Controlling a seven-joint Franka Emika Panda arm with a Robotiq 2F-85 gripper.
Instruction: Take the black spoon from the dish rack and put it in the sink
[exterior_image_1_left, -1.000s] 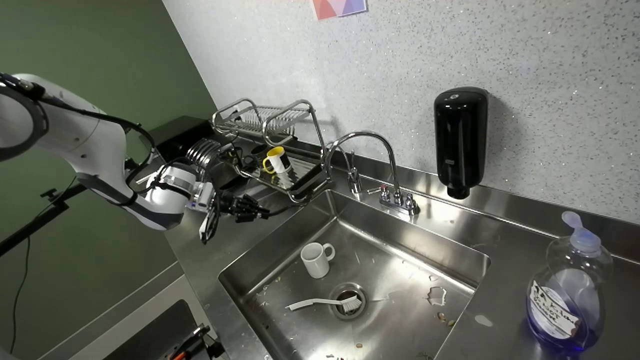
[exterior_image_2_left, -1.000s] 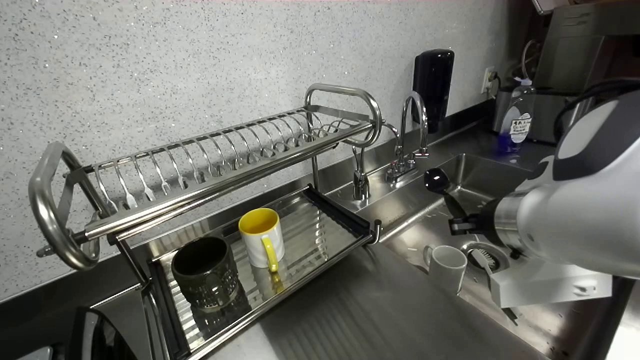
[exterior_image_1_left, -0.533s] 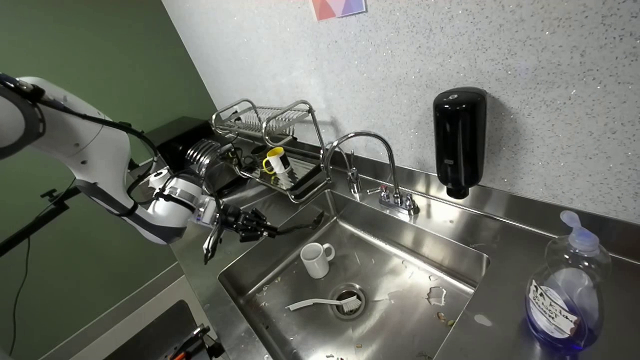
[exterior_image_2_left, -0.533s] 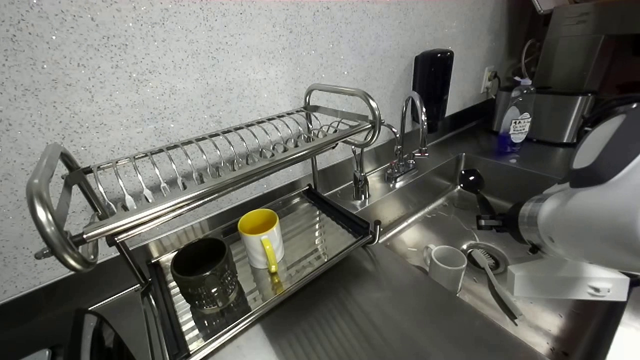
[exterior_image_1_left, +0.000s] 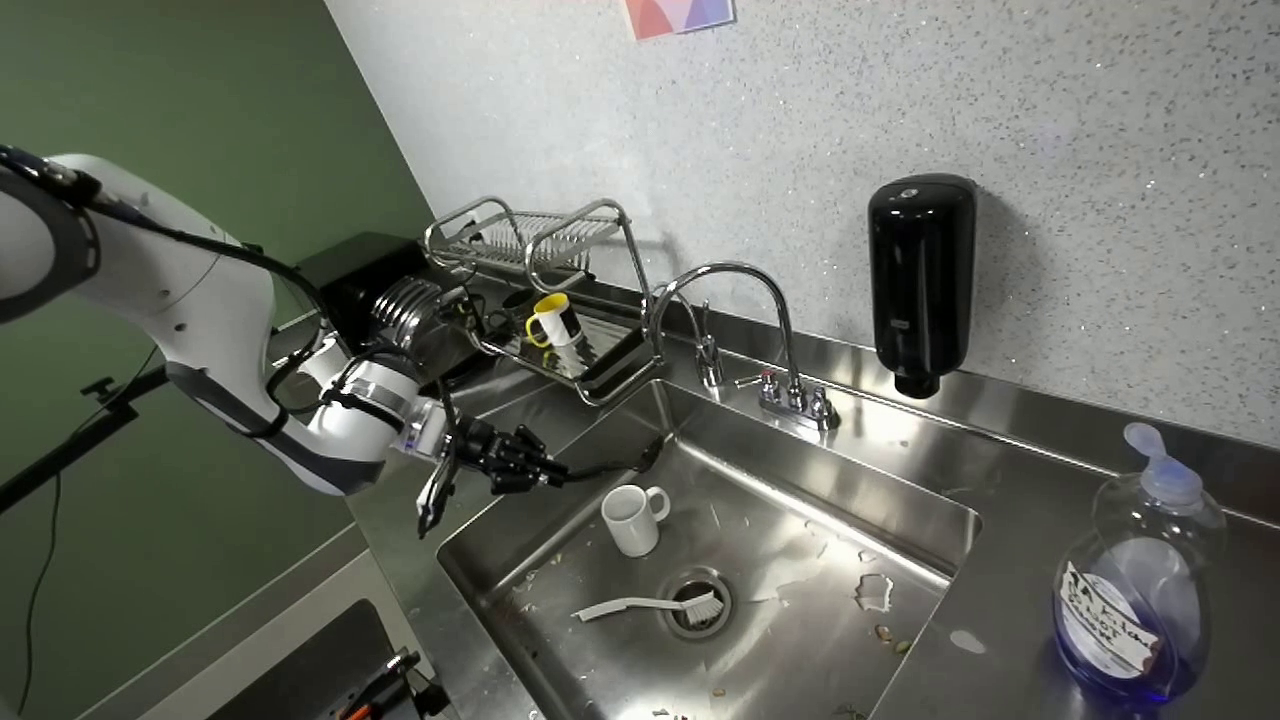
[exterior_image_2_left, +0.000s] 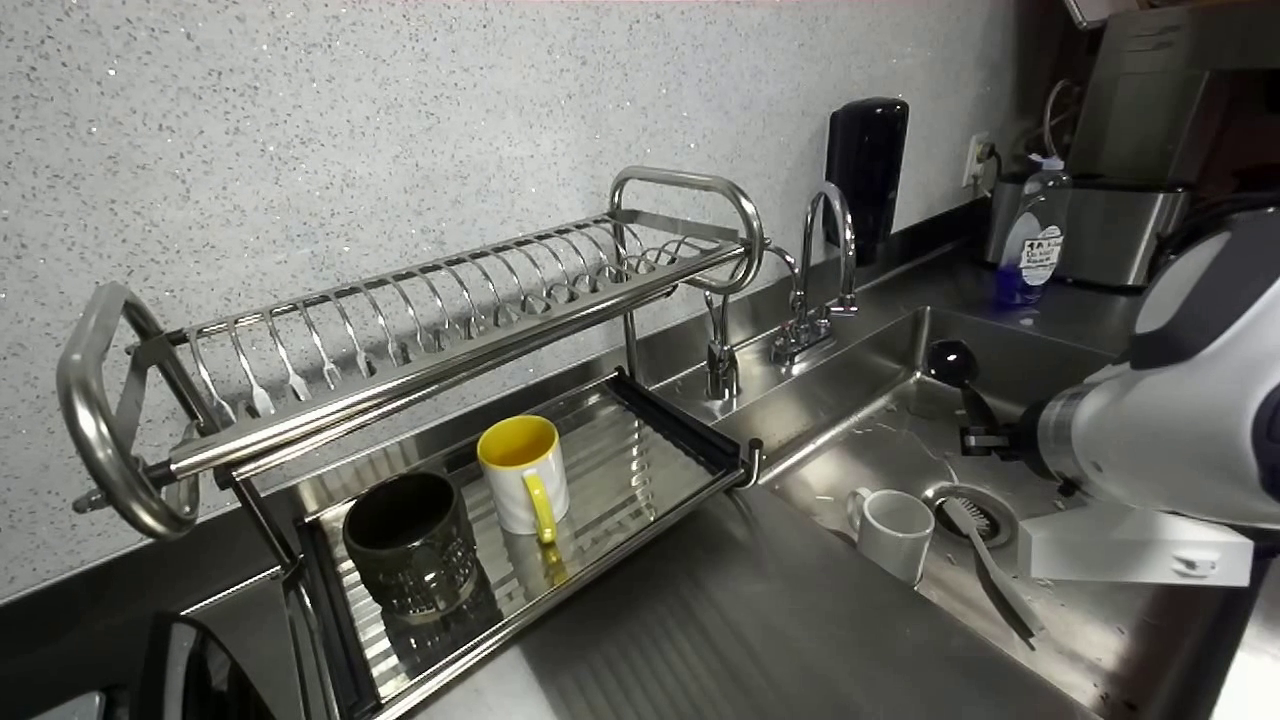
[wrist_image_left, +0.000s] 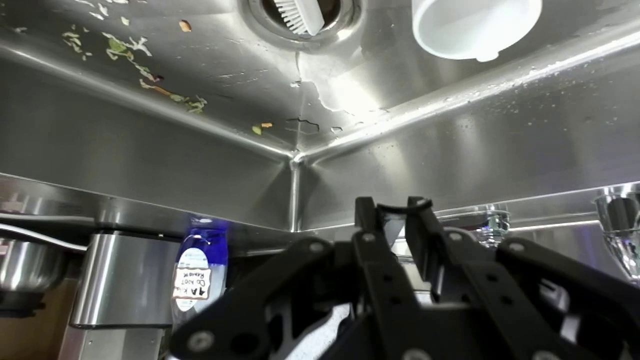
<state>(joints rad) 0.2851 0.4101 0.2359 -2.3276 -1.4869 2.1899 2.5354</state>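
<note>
The black, jointed gripper (wrist_image_left: 392, 210) leaves only a narrow gap between its fingertips, which pinch the slim, glossy all-black spoon (exterior_image_2_left: 953, 366) by its thin handle. The rounded bowl extends beyond the fingertips, over the smooth stainless-steel rectangular sink (exterior_image_1_left: 780, 640), near a corner; whether it touches the basin's wall cannot be told. The two-tier chrome wire dish rack (exterior_image_2_left: 450, 362), with curved tubular rails, stands beside the basin
</note>
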